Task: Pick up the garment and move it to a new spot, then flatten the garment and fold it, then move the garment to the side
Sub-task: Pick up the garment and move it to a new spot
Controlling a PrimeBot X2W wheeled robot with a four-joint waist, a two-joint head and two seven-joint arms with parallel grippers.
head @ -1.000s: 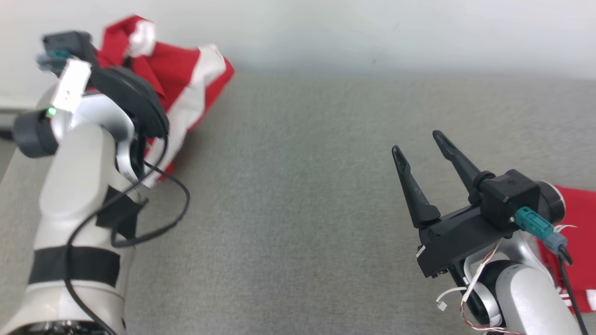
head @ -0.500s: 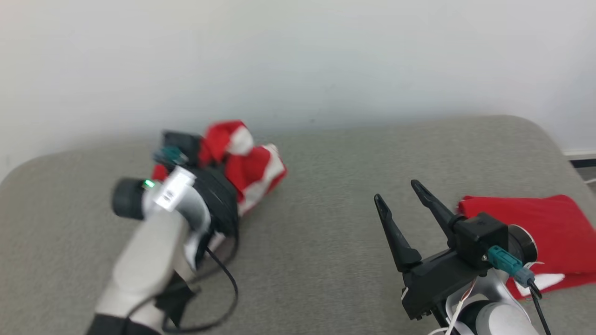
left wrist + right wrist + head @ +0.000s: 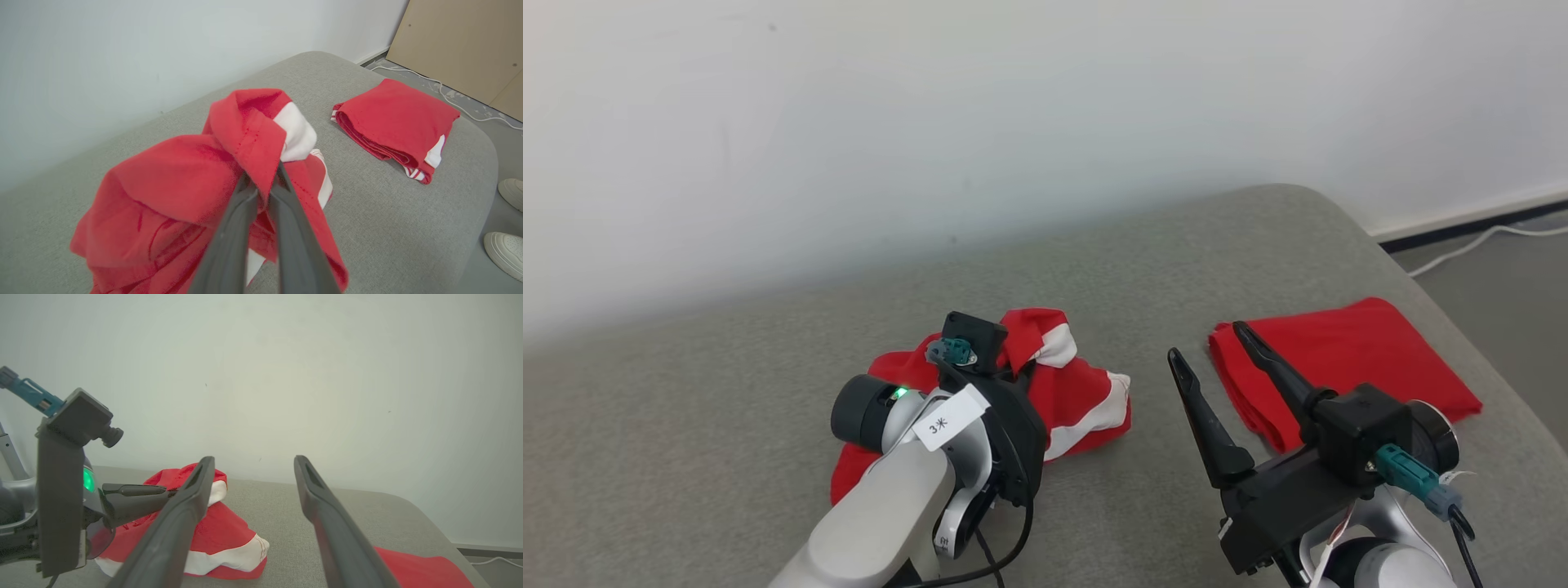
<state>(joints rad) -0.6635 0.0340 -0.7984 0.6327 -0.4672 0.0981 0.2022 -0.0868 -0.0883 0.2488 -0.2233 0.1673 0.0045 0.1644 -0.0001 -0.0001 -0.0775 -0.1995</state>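
Nearest me the right gripper (image 3: 1207, 341) hangs over the grey cushion (image 3: 727, 425), fingers wide apart, holding nothing. Farther in, the left gripper (image 3: 263, 175) is pinched tight on a fold of the crumpled red-and-white garment (image 3: 163, 183) (the rest sags onto the cushion's middle). A folded red cloth (image 3: 1339, 359) lies at the cushion's right end, white wall (image 3: 1013, 122) behind.

Grey cushion (image 3: 1094, 269) set against a white wall (image 3: 931, 98). Folded red cloth (image 3: 400, 118) lies near its right end. Beyond: wooden panel (image 3: 461, 45), two white shoes (image 3: 506, 250) on the floor.
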